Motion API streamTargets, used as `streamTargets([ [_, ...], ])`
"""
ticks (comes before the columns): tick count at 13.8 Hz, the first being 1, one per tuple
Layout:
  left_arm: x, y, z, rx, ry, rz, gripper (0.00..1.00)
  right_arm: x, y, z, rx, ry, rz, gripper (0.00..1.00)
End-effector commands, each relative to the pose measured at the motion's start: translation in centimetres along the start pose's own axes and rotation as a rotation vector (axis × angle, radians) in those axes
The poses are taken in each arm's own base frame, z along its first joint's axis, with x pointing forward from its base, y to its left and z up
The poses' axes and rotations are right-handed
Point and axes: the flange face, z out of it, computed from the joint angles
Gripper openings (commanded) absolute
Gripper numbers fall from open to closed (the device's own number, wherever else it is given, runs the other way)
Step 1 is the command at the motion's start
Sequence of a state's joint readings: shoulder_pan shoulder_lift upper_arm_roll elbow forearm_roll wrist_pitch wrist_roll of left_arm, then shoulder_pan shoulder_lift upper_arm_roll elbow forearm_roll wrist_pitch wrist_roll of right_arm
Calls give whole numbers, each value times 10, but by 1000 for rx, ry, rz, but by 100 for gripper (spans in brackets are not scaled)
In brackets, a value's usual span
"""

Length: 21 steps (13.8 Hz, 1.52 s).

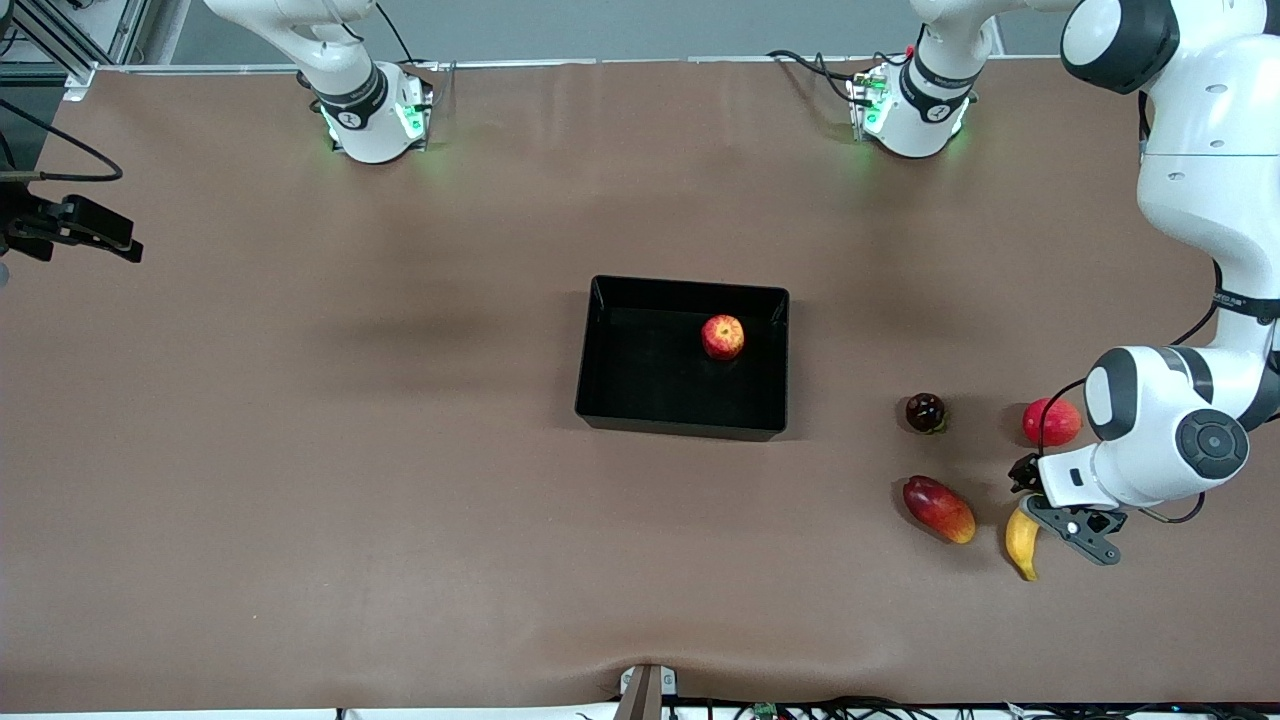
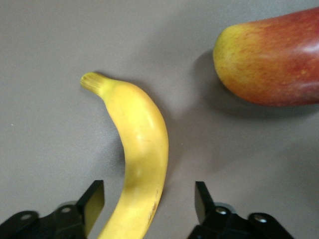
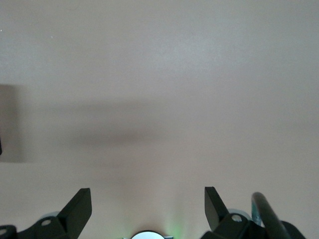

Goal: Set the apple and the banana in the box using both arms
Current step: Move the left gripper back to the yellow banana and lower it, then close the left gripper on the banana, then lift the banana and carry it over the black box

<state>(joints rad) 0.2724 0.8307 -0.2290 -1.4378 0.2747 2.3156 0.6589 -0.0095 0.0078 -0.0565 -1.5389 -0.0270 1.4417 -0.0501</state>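
Note:
The apple point(image 1: 722, 337), red with yellow streaks, lies in the black box point(image 1: 680, 425) at the table's middle. The yellow banana point(image 1: 1022, 545) lies on the table toward the left arm's end, nearer to the front camera than the box. My left gripper point(image 1: 1030, 500) is low over the banana's thick end. In the left wrist view my left gripper point(image 2: 149, 194) is open, with the banana point(image 2: 142, 149) between its fingers point(image 2: 92, 201) and a gap on each side. My right gripper point(image 3: 148, 199) is open and empty over bare table near its base; it is at the far left edge of the front view.
A red-orange mango-like fruit point(image 1: 938, 509) lies beside the banana, toward the box, and shows in the left wrist view point(image 2: 271, 62). A plain red round fruit point(image 1: 1050, 421) and a dark round fruit point(image 1: 925, 412) lie farther from the front camera than the banana.

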Motion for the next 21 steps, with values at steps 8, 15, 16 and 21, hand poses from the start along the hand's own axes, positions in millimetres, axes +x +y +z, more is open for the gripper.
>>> streamTargets([
  [8, -1, -13, -4, 65, 16, 226, 0, 1, 5, -4, -17, -2, 16, 100],
  [15, 42, 20, -111, 107, 43, 345, 0, 3, 8, -1, -13, -6, 22, 100],
  [16, 49, 32, -131, 99, 38, 315, 0, 3, 8, -1, -13, -6, 20, 100],
  [21, 103, 134, -194, 60, -35, 20, 0, 3, 9, -1, -12, -8, 23, 100],
])
